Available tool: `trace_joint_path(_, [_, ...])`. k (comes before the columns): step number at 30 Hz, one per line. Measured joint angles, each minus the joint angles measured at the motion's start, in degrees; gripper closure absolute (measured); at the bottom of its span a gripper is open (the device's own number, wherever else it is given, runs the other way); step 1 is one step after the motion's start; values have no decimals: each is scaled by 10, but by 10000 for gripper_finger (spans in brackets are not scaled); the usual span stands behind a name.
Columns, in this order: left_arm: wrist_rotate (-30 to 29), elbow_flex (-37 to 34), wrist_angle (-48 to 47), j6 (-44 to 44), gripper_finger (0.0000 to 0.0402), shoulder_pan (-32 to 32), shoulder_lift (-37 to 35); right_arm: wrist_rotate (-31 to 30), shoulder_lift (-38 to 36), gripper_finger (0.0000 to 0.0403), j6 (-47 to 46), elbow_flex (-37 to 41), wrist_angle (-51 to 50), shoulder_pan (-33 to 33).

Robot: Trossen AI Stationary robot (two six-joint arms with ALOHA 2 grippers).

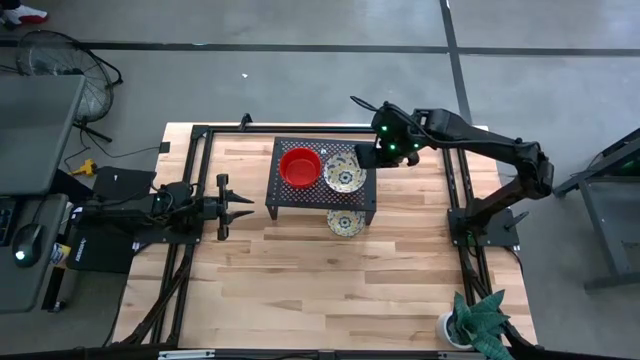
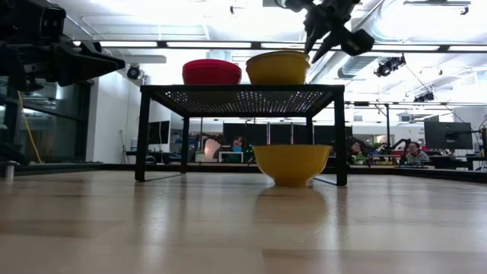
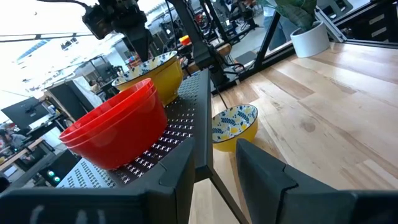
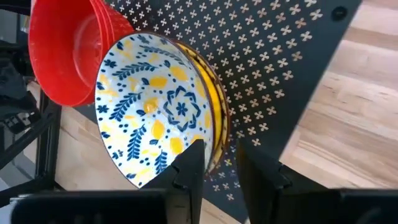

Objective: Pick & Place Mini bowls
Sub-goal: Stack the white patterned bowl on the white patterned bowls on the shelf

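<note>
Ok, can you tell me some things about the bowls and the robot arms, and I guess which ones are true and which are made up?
1. Red bowls sit stacked on top of the black rack. True.
2. A flowery bowl sits on the wooden table, partly under the rack's edge. True.
3. The right gripper is lifting a red bowl high in the air. False: its fingers are apart and hold nothing, right by the rim of the flowery stack on the rack.
4. The left gripper is inside a bowl. False: it waits beside the rack, holding nothing.
5. The flowery bowls are yellow outside. True.
</note>
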State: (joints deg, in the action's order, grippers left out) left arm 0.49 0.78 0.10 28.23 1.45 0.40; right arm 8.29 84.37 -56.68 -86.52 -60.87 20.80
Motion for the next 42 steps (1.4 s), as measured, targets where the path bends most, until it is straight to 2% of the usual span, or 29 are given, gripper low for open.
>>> trace_joint_path(6, [0, 0, 0, 0, 289, 0, 0, -37, -31, 322, 22, 0, -48, -33])
trace_joint_path(12, [0, 0, 0, 0, 289, 0, 0, -89, -57, 322, 85, 0, -111, -103])
trace_joint_path(22, [0, 0, 0, 0, 289, 0, 0, -170, -66, 322, 256, 0, -168, -289])
trace_joint_path(28, [0, 0, 0, 0, 289, 0, 0, -234, -77, 322, 259, 20, -176, -411])
trace_joint_path(33, [0, 0, 0, 0, 289, 0, 0, -228, -77, 306, 257, 69, -147, -490])
trace_joint_path(37, [0, 0, 0, 0, 289, 0, 0, -223, -76, 279, 257, 130, -59, -524])
trace_joint_path(42, [0, 0, 0, 0, 289, 0, 0, -214, -75, 244, 262, 207, 85, -529])
